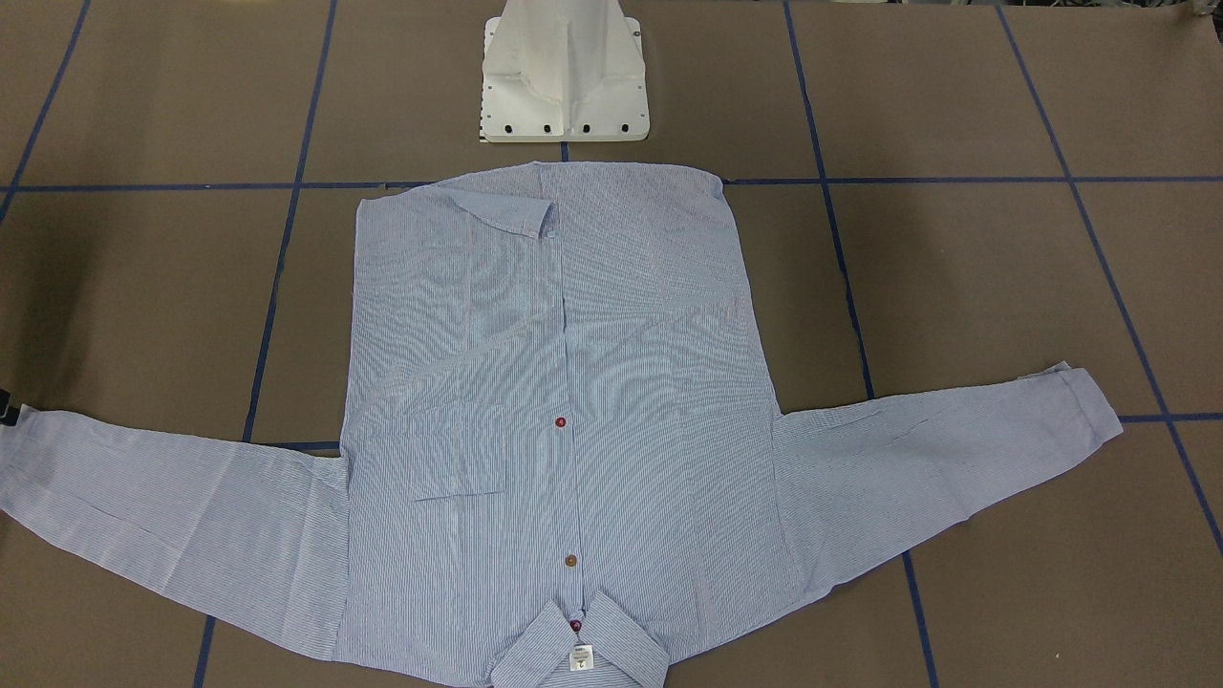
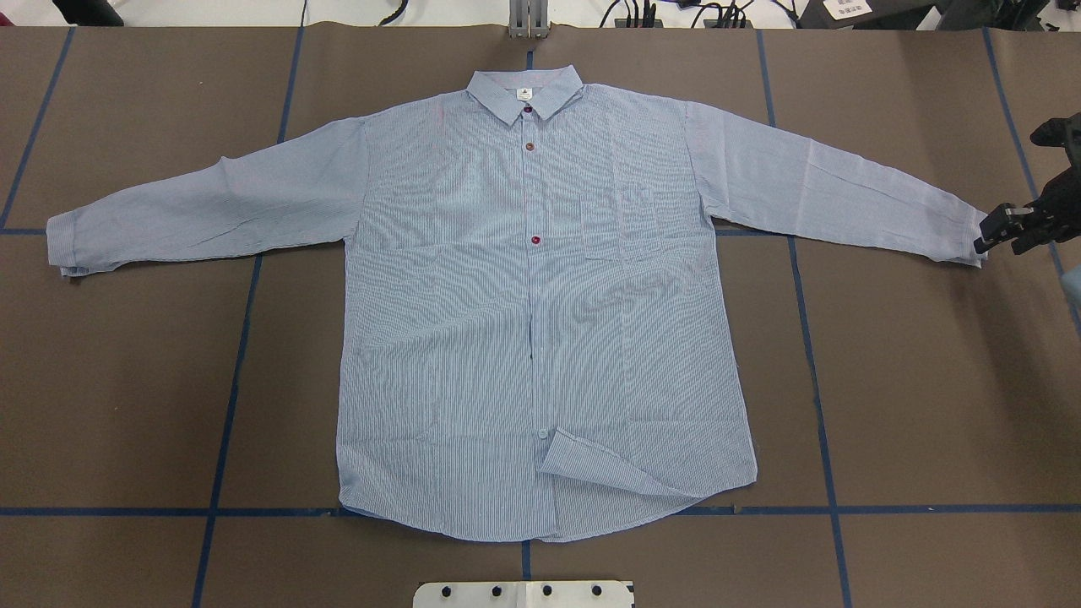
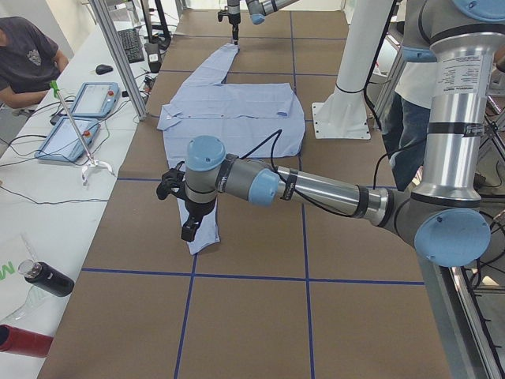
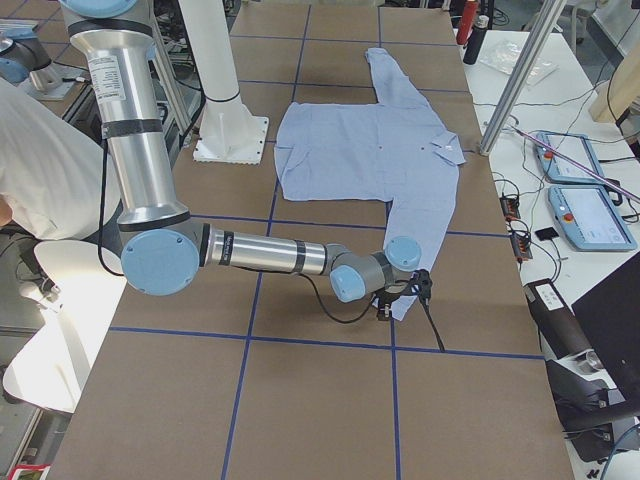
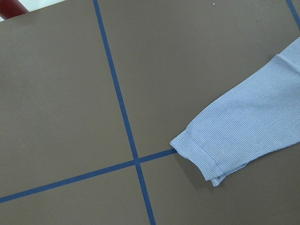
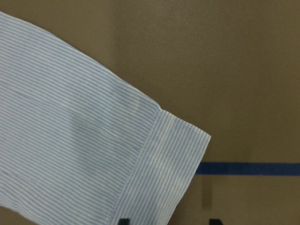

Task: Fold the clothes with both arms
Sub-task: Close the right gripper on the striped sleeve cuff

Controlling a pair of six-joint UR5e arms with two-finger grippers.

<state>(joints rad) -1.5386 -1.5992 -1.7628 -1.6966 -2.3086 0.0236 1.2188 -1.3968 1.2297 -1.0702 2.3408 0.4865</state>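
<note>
Opening step of the fold, by the look of it: going for both sleeve ends of a shirt [image 2: 540, 321] spread face up on the table [image 2: 127, 380]. Collar [image 2: 525, 91] on the side away from the base [image 2: 524, 594], sleeves out to either side. No fold made so far, only a hem corner [image 2: 591, 464] flipped over at the near edge.

Down at the right cuff [image 6: 159, 159] with the right gripper [image 2: 990, 234], fingers [image 6: 123, 221] parted, one tip over the cloth and the other over bare table just past the cuff's end. Not closed on anything.

Over the left cuff [image 5: 201, 154] with the left gripper [image 3: 186, 229]. Seen only from the table's end, so impossible to tell whether spread or closed, but still well above the table and not touching the cloth.

Next, most likely: closing on each cuff, lifting just clear of the table, then carrying both sleeves in across the chest together without dragging the body askew. Thin cloth, so easy to miss the edge or slip off it.

Hard to make out: only the very tips of the right fingers, at the bottom rim of the wrist view. No fingers at all in the left wrist view. Right gripper cut off by the frame edge in the front-facing view.
</note>
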